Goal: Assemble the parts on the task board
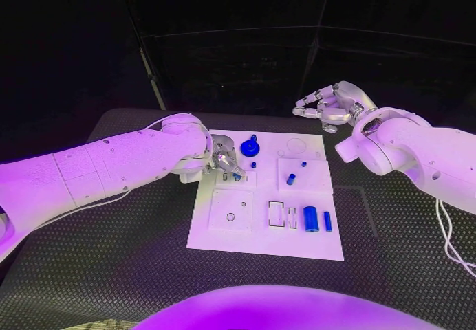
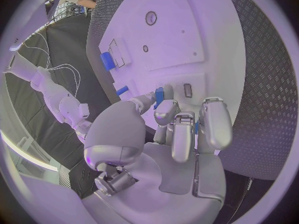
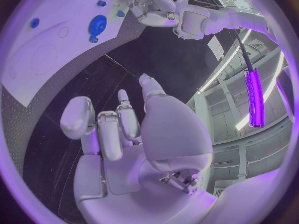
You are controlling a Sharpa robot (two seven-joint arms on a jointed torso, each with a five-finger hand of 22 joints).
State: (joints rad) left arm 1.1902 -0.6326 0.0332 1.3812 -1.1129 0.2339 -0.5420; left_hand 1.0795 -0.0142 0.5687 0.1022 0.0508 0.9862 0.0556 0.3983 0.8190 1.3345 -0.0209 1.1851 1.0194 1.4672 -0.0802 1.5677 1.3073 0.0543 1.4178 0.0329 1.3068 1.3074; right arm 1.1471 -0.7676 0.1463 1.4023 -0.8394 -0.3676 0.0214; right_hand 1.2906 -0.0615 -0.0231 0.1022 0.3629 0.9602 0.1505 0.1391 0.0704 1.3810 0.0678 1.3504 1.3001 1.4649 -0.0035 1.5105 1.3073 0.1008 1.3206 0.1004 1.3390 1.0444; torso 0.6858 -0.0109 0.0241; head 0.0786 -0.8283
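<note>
The white task board point(image 1: 266, 237) lies in the middle of the table. My left hand point(image 1: 222, 163) is low over the board's far left part, and thumb and a finger pinch a small blue part point(image 2: 159, 94) above the board. A round blue part point(image 1: 250, 146) sits just beyond that hand. A short blue peg point(image 1: 291, 179) lies mid-board. A thick blue cylinder point(image 1: 311, 218) and a slim blue bar point(image 1: 327, 221) lie at the near right. My right hand point(image 1: 327, 104) hangs raised past the board's far right corner, fingers curled in, holding nothing.
The board point(image 3: 44, 59) has pale outlined recesses point(image 1: 276, 214) beside the cylinder and a raised square plate point(image 1: 232, 210) with a small hole at its near left. Ribbed black table point(image 1: 119, 261) surrounds the board. Thin white cables point(image 1: 444, 234) hang from my right arm.
</note>
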